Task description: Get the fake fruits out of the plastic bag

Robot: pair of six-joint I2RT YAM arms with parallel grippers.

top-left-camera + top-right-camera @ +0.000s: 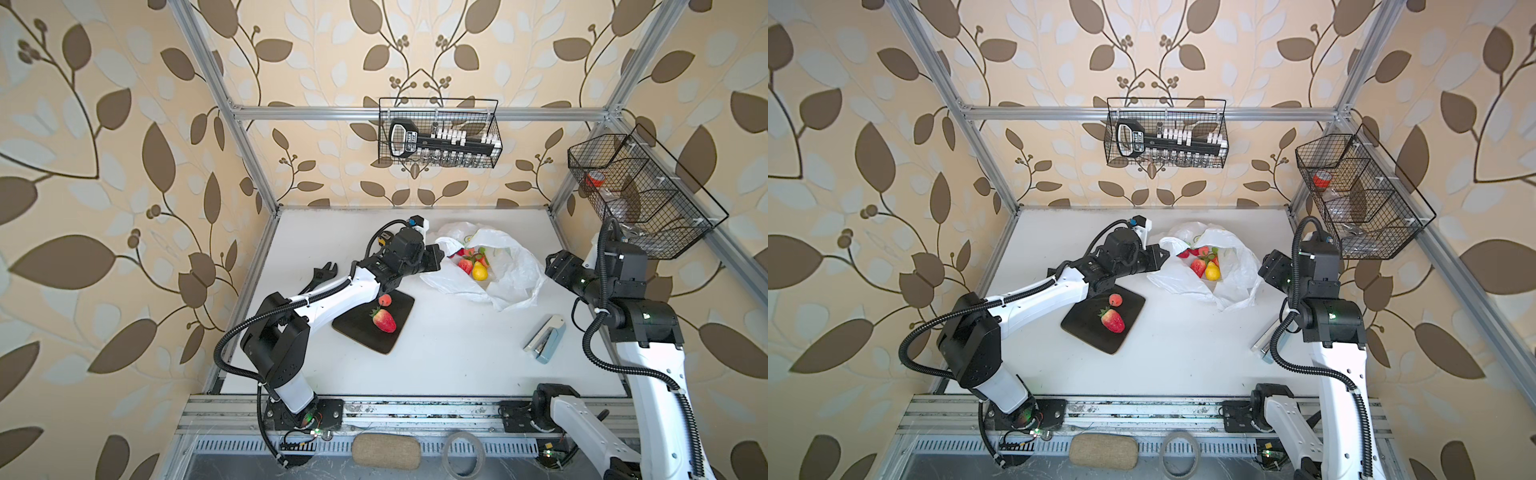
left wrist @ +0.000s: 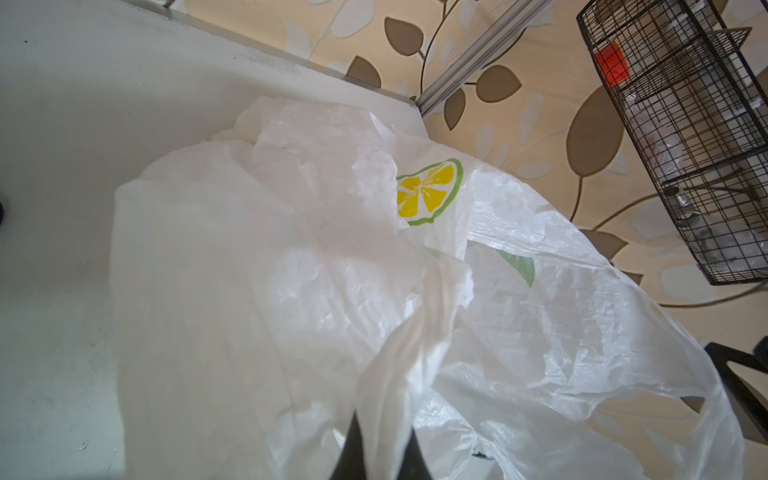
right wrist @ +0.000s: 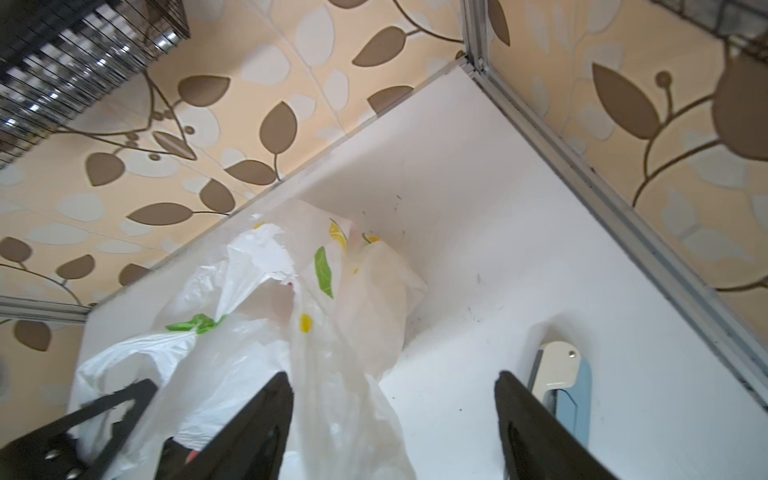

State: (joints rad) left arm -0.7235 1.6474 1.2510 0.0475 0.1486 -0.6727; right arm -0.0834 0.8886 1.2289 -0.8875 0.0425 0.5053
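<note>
Nearest you, a dark mat point(image 1: 357, 328) lies on the white table point(image 1: 457, 365). Two fruits are already out on it: a red strawberry point(image 1: 384, 320) and, just behind it, a small pink-red round fruit point(image 1: 385, 300). At about the same depth on the right is a white and pale blue stapler point(image 1: 544, 338). A black wrench point(image 1: 320, 276) lies on the left, partly hidden by the left arm.

Further back, your left gripper point(image 2: 384, 432) is clamped on a twisted strip of the plastic bag point(image 1: 515, 270) at the bag's left rim. Your right gripper point(image 3: 390, 374) sits at the bag's right side with its jaws spread wide and nothing gripped; bag film lies against one finger.

The bag rests toward the back of the table with its mouth open. Inside it you can see more strawberries point(image 1: 466, 266) and a yellow pear point(image 1: 480, 273) clustered together.

A wire basket point(image 1: 384, 124) hangs on the back wall.
</note>
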